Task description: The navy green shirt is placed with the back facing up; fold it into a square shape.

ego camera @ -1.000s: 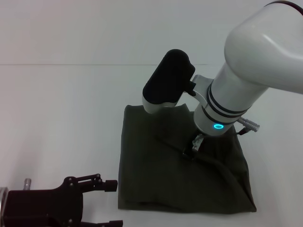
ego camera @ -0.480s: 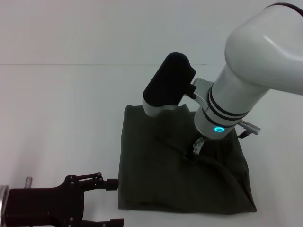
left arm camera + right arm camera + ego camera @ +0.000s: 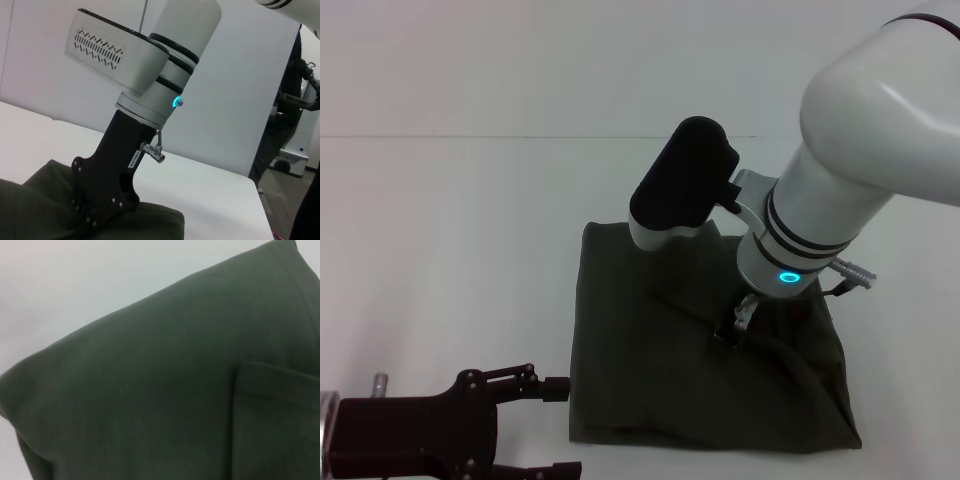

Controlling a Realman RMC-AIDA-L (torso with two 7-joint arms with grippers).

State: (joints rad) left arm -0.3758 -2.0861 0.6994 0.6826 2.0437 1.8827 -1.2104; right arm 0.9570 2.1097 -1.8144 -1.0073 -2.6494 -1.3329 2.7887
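Black left gripper [image 3: 555, 428], fingers spread wide, holding nothing. Just beside its upper fingertip lies the near left edge of the folded, soft dark olive-green shirt [image 3: 650, 380] on the white table [image 3: 450, 250]. White right arm's gripper [image 3: 735, 325] hangs over the shirt's middle; finger state cannot be told.

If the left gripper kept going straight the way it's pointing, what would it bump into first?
Probably the navy green shirt. The left gripper, fingers open, points at the shirt's near left edge, though it could pass above the cloth.

A white table [image 3: 450, 250] fills the scene, a plain white wall [image 3: 240, 100] rising behind its far edge.
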